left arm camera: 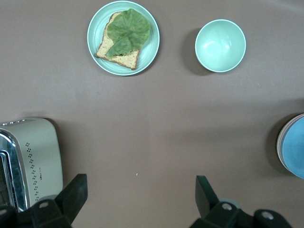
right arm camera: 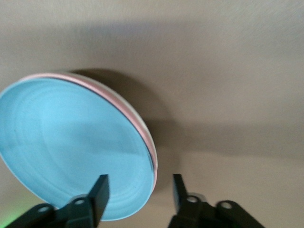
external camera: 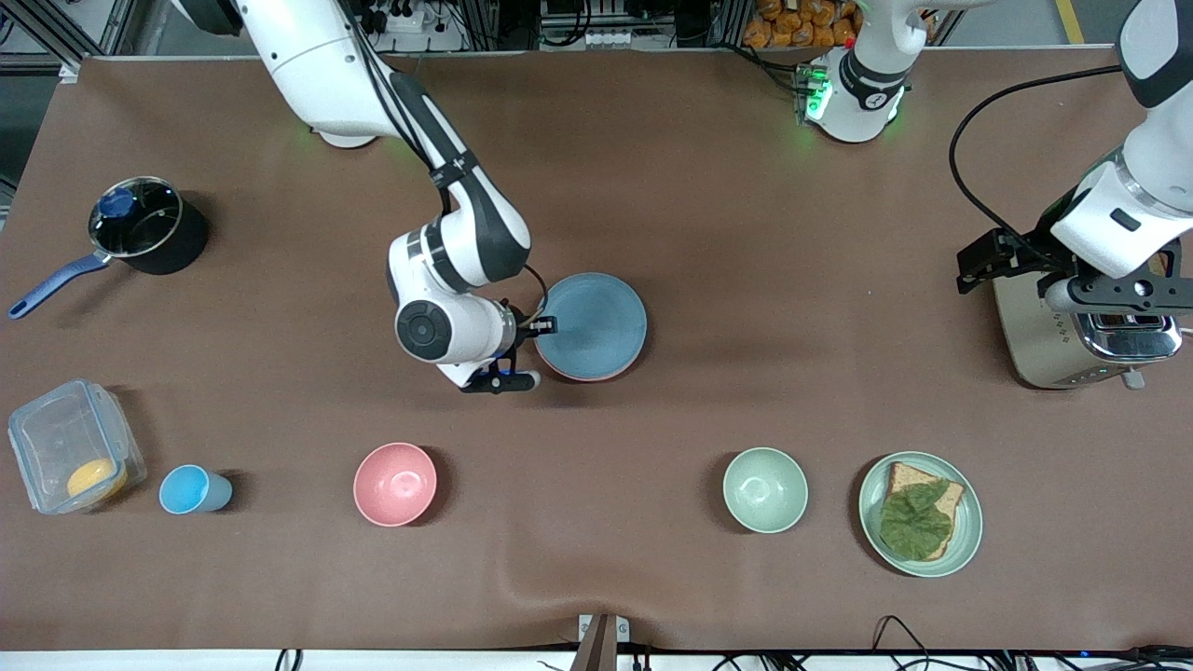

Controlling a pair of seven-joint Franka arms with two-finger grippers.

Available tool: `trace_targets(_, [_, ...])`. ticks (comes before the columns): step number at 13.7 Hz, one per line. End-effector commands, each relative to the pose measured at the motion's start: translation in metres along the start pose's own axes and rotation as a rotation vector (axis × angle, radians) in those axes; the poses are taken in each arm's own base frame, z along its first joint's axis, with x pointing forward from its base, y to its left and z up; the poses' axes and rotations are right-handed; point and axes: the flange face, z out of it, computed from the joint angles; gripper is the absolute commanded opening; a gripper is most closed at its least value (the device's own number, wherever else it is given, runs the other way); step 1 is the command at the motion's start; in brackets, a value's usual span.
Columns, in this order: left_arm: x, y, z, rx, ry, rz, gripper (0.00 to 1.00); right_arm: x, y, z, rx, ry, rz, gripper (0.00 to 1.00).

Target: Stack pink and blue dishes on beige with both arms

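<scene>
The right pincer (right arm camera: pixel 137 192), fingers spread and holding nothing, straddles the rim of the blue plate (external camera: pixel 591 323), which lies on top of the pink plate (right arm camera: pixel 145 130) at mid-desk; a pale rim edge showing under the pink in the right wrist view may be the beige plate, though this cannot be told for certain. The left pincer (left arm camera: pixel 142 194) waits with fingers spread wide and empty, over bare desk (external camera: pixel 746 233) beside the toaster (external camera: pixel 1072 335) at the left arm's end, well apart from the stack.
</scene>
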Motion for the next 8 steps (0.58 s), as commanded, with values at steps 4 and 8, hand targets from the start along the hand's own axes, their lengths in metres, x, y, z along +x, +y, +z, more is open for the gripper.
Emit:
trace_targets(4, [0.003,0.000,-0.010,-0.007,0.026,0.004,1.00,0.020,0.073,-0.094,0.058,-0.046,0.085,1.00])
trace_targets(8, [0.004,-0.001,-0.010,-0.004,0.026,0.002,1.00,0.022,0.161,-0.160,0.006,-0.016,0.173,1.00])
